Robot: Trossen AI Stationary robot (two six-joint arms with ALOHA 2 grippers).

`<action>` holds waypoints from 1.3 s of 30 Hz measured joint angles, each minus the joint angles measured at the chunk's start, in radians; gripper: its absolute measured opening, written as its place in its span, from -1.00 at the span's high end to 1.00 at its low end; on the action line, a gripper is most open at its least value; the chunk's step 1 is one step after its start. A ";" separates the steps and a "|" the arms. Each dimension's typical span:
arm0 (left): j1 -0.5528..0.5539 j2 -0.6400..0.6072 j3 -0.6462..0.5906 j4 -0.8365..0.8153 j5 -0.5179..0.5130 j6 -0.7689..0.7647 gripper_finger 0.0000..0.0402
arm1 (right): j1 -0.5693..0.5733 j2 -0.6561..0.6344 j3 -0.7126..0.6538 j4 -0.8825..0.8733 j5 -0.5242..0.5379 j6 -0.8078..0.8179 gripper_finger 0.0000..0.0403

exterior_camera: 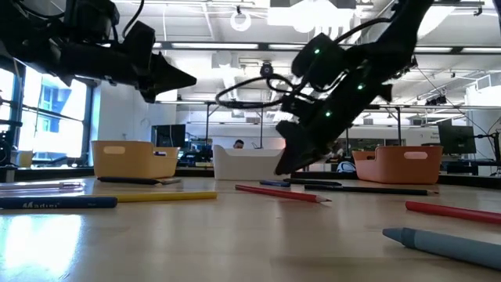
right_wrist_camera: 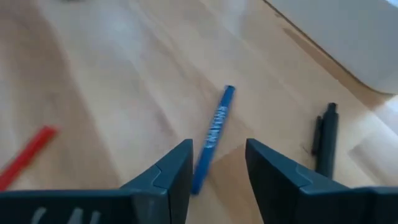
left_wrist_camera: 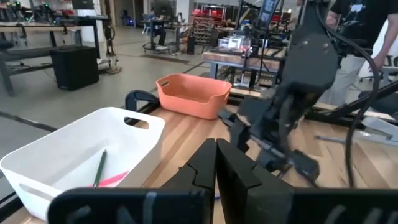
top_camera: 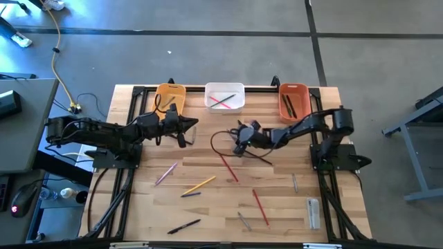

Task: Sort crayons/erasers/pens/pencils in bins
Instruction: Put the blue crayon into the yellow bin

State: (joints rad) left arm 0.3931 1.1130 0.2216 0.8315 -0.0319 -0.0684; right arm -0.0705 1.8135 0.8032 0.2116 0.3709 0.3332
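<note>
My right gripper (right_wrist_camera: 216, 168) is open and slants down over the table's middle (top_camera: 239, 143). Its fingers stand on either side of a blue stick with white lettering (right_wrist_camera: 213, 130) that lies flat on the wood; I see no touch. Beside the stick lies a black pen (right_wrist_camera: 326, 138), and a red pencil (right_wrist_camera: 28, 155) lies farther off. My left gripper (top_camera: 192, 125) is shut on nothing and points level, in front of the yellow-orange bin (top_camera: 170, 95). The white bin (left_wrist_camera: 74, 149) holds pink and green pencils (top_camera: 223, 101). The red-orange bin (top_camera: 293, 99) holds dark pens.
Loose on the wood lie a red pencil (top_camera: 229, 168), a pink one (top_camera: 165, 173), a yellow one (top_camera: 199, 185), another red one (top_camera: 260, 206), a black pen (top_camera: 183, 226) and a whitish oblong (top_camera: 313, 211). A black cable (top_camera: 220, 142) loops beside my right gripper.
</note>
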 joint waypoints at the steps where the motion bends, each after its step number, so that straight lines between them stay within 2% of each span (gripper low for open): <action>1: 0.000 0.000 0.000 -0.004 0.001 -0.001 1.00 | -0.005 0.012 0.015 -0.014 -0.003 0.004 0.32; 6: 0.000 0.000 0.000 -0.011 -0.003 -0.022 1.00 | -0.020 0.043 0.039 -0.042 -0.050 0.008 0.46; 13: 0.000 0.000 0.000 -0.014 -0.014 -0.061 1.00 | -0.021 0.057 0.039 -0.050 -0.051 0.019 0.79; 17: 0.000 0.000 0.000 -0.016 -0.033 -0.117 0.99 | -0.020 0.057 0.039 -0.052 -0.053 -0.001 0.91; 29: 0.000 0.000 0.001 -0.021 -0.004 -0.235 0.74 | -0.021 0.061 0.037 0.070 -0.059 -0.020 0.94; 39: 0.000 0.000 0.001 -0.020 -0.003 -0.329 0.47 | 0.007 0.061 0.037 0.381 -0.058 -0.039 0.94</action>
State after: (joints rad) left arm 0.3935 1.1133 0.2222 0.8112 -0.0350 -0.3974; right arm -0.0635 1.8744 0.8404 0.5925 0.3132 0.2937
